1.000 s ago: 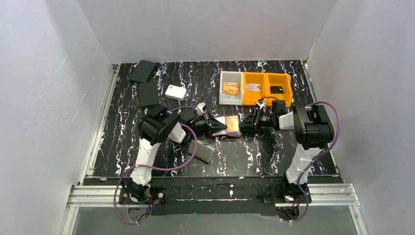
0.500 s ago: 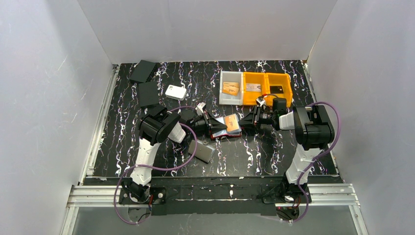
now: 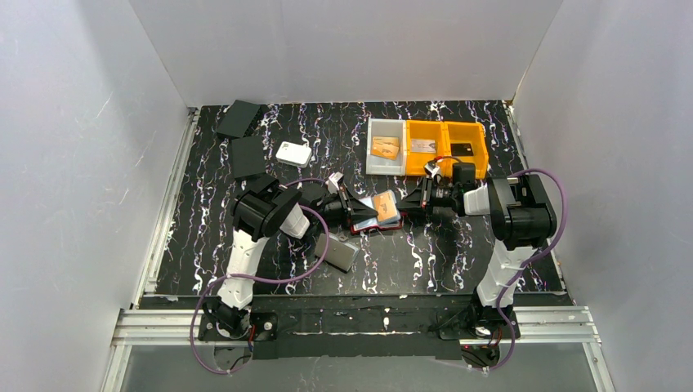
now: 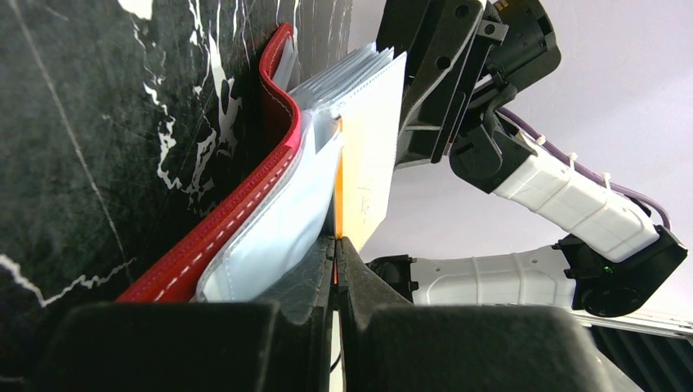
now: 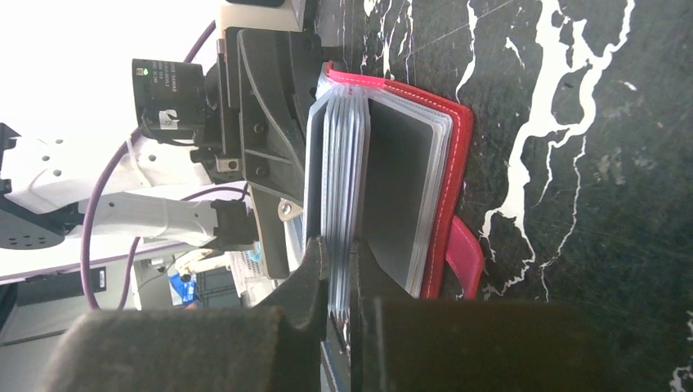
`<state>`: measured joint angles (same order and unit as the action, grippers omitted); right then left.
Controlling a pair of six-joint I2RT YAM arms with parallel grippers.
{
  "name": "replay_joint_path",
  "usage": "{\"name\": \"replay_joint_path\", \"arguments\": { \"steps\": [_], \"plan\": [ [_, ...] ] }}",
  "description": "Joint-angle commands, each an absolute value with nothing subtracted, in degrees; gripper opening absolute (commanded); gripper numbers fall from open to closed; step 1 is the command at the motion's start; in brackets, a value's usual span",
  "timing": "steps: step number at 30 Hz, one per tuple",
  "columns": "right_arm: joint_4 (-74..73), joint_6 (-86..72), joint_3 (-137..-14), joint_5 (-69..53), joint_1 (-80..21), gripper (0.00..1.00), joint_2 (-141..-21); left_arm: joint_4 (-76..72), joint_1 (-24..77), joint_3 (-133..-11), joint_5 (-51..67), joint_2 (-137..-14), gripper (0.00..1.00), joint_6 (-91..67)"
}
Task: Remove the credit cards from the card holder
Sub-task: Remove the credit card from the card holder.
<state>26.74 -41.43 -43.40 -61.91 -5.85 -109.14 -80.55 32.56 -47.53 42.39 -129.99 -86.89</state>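
I've got the card holder (image 3: 377,212) open in the middle of the surface, a little right of centre, with an arm on each side of it. Its red cover (image 4: 245,216) lies against the surface and the clear sleeve pages fan upward.

On my left wrist view, the left fingers (image 4: 306,286) are pressed together on the edge of one sleeve, and an orange card (image 4: 337,192) is showing inside that page. From above I see the same orange card face up on the open page.

On the right wrist view, the right fingers (image 5: 313,282) are pinched on a thin bundle of sleeve edges, with only the pages between them. Just past that bundle a silver-grey card (image 5: 400,196) sits in its sleeve against the cover, and the snap tab (image 5: 464,257) sticks out flat on the surface.

Toward the far edge, right of centre, a grey bin (image 3: 372,159) holds two overlapping orange-gold cards (image 3: 385,147). Beside it, two orange bins (image 3: 444,131) hold a pale card (image 3: 422,146) and a dark card (image 3: 462,149).
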Motion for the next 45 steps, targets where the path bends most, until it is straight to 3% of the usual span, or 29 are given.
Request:
{"name": "replay_joint_path", "arguments": {
  "steps": [1, 45],
  "plan": [
    [21.7, -36.6, -45.8, -65.1, -7.5, 0.01, -109.2, -83.6, 33.5, -48.6, 42.4, -129.1, 0.00, -86.9],
    [12.5, -27.4, -45.6, -56.3, -1.4, 0.01, -107.0, -83.5, 28.2, -40.6, 44.5, -126.6, 0.00, -86.1]
  ]
}}
